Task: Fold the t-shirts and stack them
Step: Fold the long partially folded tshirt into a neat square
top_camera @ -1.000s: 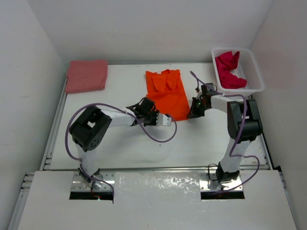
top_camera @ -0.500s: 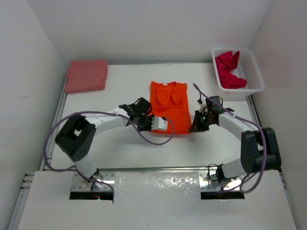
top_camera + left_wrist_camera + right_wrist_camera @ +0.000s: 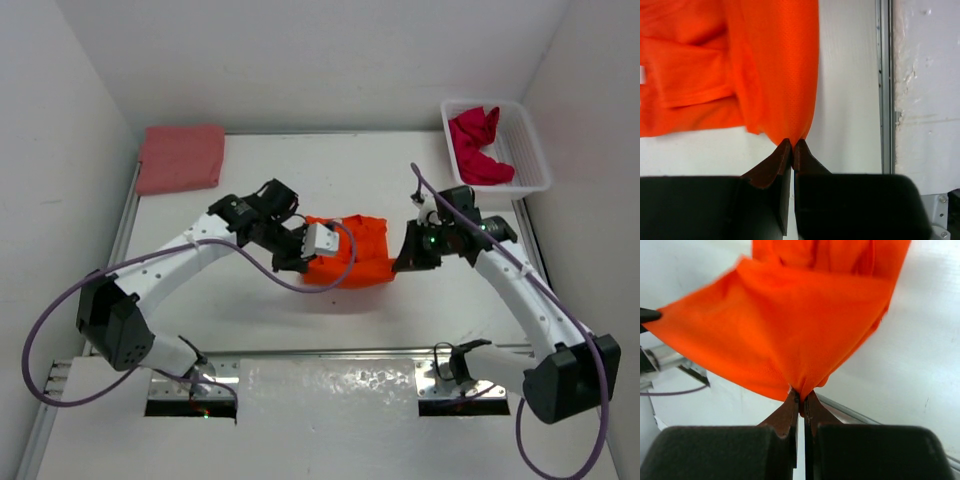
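The bright orange t-shirt (image 3: 350,255) is lifted off the table in the middle, held at its two near corners. My left gripper (image 3: 792,142) is shut on its left corner, the cloth (image 3: 770,65) stretching away from the tips. My right gripper (image 3: 801,395) is shut on the right corner, with the shirt (image 3: 790,325) fanning out ahead. From above, the left gripper (image 3: 300,262) and right gripper (image 3: 402,262) stand at either side of the shirt. A folded salmon-pink t-shirt (image 3: 181,157) lies at the far left. The crimson t-shirt (image 3: 478,148) is crumpled in the basket.
A white mesh basket (image 3: 532,150) stands at the far right corner. Metal rails (image 3: 115,250) run along the table's left and right sides. Purple cables loop from both arms. White walls close in the back and sides.
Both arms have pulled the orange shirt's near edge toward the front and raised it, so the shirt now bunches shorter. The right gripper closed fully on its corner.
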Controlling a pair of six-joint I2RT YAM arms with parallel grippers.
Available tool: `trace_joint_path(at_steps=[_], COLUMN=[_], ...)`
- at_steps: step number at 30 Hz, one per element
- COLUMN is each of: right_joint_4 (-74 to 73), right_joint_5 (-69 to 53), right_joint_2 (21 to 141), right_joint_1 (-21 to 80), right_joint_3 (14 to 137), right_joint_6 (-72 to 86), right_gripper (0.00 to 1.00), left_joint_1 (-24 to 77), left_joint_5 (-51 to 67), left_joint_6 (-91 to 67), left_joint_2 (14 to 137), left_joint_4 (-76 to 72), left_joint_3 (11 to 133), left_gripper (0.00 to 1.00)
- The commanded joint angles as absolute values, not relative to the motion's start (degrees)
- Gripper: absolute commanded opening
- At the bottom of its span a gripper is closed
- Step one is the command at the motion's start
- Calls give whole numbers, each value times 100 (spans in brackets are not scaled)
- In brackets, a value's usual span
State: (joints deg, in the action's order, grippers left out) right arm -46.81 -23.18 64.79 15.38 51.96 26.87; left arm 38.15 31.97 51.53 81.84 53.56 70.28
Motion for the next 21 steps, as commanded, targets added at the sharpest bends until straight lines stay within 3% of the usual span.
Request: trace_joint_path(at_steps=[1, 6, 12, 21], right_joint_4=[-5010, -4878, -4237, -3332], right_joint_5=[-2259, -1934, -1758, -1468], right_joint_2=[6881, 7935, 9076, 10238], right_joint_1=[1512, 1371, 1204, 862], right_joint_3=[5923, 6774, 7390, 7971], right_joint_6=[2628, 2277, 2267, 2628], right_gripper=[0, 0, 0, 0], left_joint_1=[3333, 2392, 2277, 2092], left_joint_5=[3647, 3789, 3472, 2822], left_joint_6=[4914, 4614, 4518, 3683], left_joint_2=[8278, 9384, 10448, 11240], left_joint_4=[5547, 5467, 5230, 3860], left_joint_3=[7390, 8251, 9175, 9404], left_gripper=[0, 0, 0, 0])
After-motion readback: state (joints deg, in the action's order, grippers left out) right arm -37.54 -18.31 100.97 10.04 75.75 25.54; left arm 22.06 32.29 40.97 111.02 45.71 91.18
